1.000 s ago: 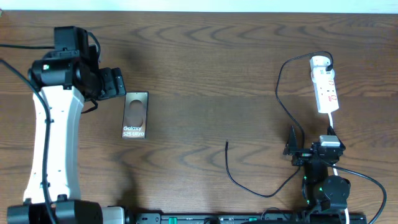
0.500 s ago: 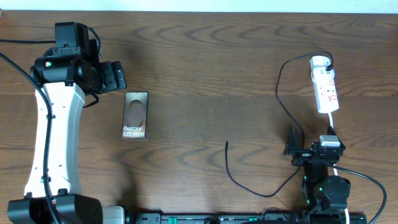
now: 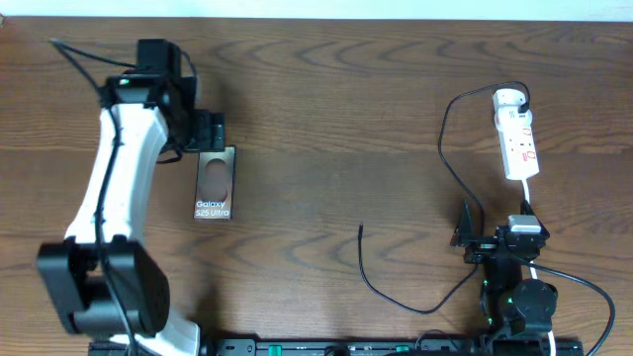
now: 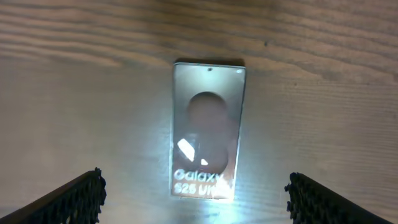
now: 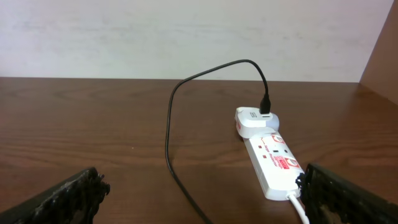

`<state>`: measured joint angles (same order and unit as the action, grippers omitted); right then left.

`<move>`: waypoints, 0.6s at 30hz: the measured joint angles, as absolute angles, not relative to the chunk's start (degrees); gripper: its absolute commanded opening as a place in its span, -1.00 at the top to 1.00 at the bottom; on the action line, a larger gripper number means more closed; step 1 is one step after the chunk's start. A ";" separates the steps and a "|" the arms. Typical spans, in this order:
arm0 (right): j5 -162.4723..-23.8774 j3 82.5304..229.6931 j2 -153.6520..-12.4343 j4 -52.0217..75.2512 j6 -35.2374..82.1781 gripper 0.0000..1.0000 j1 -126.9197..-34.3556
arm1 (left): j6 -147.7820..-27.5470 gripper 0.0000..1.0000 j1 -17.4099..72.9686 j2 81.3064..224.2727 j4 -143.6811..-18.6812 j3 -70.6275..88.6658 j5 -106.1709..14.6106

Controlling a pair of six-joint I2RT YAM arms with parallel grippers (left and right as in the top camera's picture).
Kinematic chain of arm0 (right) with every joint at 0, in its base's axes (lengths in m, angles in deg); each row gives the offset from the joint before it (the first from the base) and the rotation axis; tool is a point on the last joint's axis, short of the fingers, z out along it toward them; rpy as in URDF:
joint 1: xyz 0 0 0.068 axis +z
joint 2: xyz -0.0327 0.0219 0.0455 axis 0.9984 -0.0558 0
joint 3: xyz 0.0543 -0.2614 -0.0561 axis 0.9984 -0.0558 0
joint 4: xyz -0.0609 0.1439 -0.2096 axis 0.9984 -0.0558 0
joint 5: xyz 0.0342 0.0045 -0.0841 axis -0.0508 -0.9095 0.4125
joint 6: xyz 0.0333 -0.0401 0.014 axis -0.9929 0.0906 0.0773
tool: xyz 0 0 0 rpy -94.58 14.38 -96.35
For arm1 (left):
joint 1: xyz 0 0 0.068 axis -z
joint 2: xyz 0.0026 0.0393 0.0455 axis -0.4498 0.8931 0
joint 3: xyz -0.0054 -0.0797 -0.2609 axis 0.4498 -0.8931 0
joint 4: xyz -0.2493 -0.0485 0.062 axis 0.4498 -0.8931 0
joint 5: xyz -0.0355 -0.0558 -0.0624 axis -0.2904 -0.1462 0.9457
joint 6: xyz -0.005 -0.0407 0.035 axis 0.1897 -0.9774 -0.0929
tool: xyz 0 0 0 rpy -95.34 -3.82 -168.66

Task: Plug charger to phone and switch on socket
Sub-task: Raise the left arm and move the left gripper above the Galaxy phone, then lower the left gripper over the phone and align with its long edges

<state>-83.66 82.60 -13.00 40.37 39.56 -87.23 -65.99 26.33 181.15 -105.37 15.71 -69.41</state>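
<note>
Bronze-brown phone (image 4: 208, 130) ahead, midway between spread left jaws

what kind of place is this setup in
Likely an indoor robot lab or test bench: a wooden table against a plain pale wall, with a phone staged by the left arm, and a socket and a charger ahead of the right arm.

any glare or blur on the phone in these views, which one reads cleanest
Left wrist: soft overall, and white glare washes the lower half of the phone, so the lettering is barely legible. Overhead: phone evenly lit, lettering crisp, no glare, so it reads cleanest. Right wrist: phone not in frame; socket sharp and evenly lit.
</note>
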 measured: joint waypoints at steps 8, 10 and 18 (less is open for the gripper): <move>-83.66 82.60 -13.00 40.37 39.56 -0.98 -87.23 | -65.93 -0.84 27.44 189.67 -103.07 15.69 -69.43; -83.66 82.60 -13.00 40.37 39.58 -0.99 -87.23 | -65.93 -0.82 27.44 191.03 -102.20 15.69 -69.41; -83.66 82.60 -13.00 40.37 39.56 -0.99 -87.23 | -65.95 -0.82 27.44 193.45 -101.56 15.51 -69.41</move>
<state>-83.66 82.60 -13.00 40.37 39.56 -87.23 -65.95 27.44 193.45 -101.56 15.51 -69.41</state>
